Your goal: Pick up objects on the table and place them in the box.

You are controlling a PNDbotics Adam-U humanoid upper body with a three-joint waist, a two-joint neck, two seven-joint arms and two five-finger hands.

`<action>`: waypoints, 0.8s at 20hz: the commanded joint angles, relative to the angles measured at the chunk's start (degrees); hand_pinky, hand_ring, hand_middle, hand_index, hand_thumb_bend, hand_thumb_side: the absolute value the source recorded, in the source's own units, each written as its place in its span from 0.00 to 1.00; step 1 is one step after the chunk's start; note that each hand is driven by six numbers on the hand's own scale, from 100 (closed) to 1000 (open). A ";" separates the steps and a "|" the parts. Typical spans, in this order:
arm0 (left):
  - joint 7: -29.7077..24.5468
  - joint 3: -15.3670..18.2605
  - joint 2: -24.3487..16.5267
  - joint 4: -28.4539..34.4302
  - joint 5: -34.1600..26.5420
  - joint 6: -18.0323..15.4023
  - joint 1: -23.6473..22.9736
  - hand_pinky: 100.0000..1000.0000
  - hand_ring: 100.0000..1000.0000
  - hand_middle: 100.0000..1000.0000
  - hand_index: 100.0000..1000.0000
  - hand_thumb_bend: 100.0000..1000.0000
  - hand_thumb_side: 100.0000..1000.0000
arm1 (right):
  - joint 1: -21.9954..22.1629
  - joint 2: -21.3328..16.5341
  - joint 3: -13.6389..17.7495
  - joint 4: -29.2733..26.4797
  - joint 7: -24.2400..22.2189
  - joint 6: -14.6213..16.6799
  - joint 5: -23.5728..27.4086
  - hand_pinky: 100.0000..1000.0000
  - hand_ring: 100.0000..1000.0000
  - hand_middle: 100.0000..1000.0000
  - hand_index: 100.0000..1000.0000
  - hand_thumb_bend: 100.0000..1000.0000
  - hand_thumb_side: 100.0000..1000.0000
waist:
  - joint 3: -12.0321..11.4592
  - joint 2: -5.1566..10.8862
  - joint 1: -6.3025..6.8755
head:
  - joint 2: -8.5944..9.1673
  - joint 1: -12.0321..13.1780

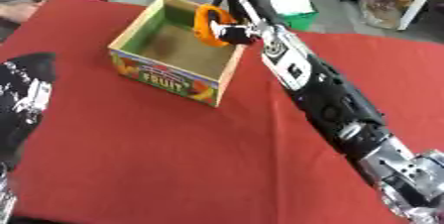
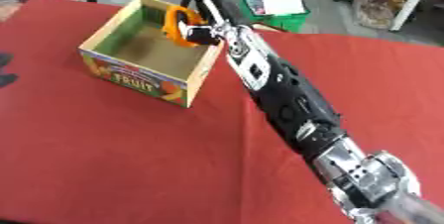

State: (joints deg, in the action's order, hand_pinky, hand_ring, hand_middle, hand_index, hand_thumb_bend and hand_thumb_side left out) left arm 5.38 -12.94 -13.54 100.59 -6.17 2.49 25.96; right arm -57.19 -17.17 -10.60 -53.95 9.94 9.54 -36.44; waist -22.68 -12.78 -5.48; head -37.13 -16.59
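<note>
The right arm stretches far forward, its hand (image 1: 236, 17) curled around an orange object (image 1: 206, 24) held over the open box (image 1: 138, 47) just below it on the red table (image 1: 156, 153).

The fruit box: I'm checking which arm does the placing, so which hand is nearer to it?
The right hand, holding an orange object over the fruit box's far right corner. The left hand is off to the box's left at the picture's edge, apart from it.
</note>
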 commanded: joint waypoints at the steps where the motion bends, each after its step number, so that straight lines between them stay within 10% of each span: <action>1: -0.33 -0.12 0.06 1.33 -0.30 -0.04 1.11 0.86 0.90 0.70 0.69 0.16 0.40 | -1.59 0.47 -0.18 0.05 -0.74 1.58 -1.45 0.43 0.55 0.38 0.43 0.00 0.00 | -0.14 0.78 0.31 | 0.95 -0.83; 7: -0.26 -0.11 0.09 1.12 -0.28 -0.04 1.10 0.86 0.90 0.70 0.69 0.16 0.40 | -1.02 1.23 -1.50 -1.21 -7.50 4.99 -5.27 0.59 0.80 0.75 0.80 0.10 0.11 | 0.38 0.42 0.33 | 1.16 -0.85; 13: 0.04 0.22 -0.28 0.91 -0.13 -0.10 0.52 0.86 0.90 0.70 0.69 0.16 0.40 | -0.59 0.18 -0.39 -4.63 -4.36 2.17 -1.89 0.60 0.80 0.78 0.82 0.00 0.17 | 2.12 0.63 0.61 | 1.14 -0.30; 16: 0.54 0.74 -0.64 0.73 -0.02 -0.20 0.01 0.86 0.90 0.70 0.69 0.16 0.40 | 0.12 -2.10 -0.70 -8.40 -4.12 2.29 4.51 0.59 0.79 0.75 0.81 0.00 0.00 | 4.05 0.91 0.71 | 1.10 0.45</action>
State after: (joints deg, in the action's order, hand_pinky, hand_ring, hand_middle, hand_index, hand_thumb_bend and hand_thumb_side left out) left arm 5.60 -12.73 -13.17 100.56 -6.29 2.37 25.43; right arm -56.12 -16.92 -11.67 -59.87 5.38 11.90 -34.23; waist -18.28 -13.07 -5.39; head -36.65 -16.46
